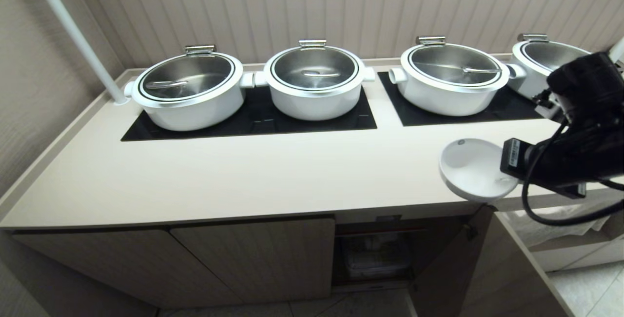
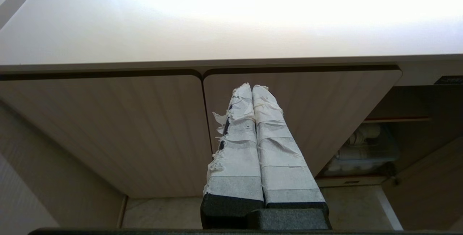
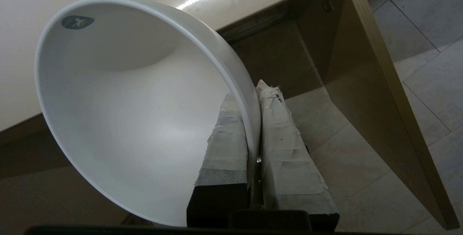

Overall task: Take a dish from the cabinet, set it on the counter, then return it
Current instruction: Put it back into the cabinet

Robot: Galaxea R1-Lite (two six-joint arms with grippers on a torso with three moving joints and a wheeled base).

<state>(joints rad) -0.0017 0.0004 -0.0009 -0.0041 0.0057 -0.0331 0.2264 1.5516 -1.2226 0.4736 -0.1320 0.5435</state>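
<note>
The dish (image 1: 470, 168) is a plain white bowl, tilted, hanging at the front edge of the beige counter (image 1: 243, 175) on its right side. My right gripper (image 3: 253, 90) is shut on the bowl's rim (image 3: 249, 119), one taped finger inside and one outside. In the head view my right arm (image 1: 575, 156) hides those fingers. Below the bowl the cabinet (image 1: 375, 253) stands open, its door (image 1: 453, 263) swung outward. My left gripper (image 2: 252, 87) is shut and empty, parked in front of the closed cabinet doors (image 2: 144, 130).
Several large white pots with glass lids (image 1: 314, 80) stand on black cooktop panels (image 1: 253, 122) along the back. A white pole (image 1: 73, 29) rises at the back left. A clear bin (image 1: 375, 256) sits inside the cabinet. A cloth-draped lower shelf (image 1: 560, 224) lies to the right.
</note>
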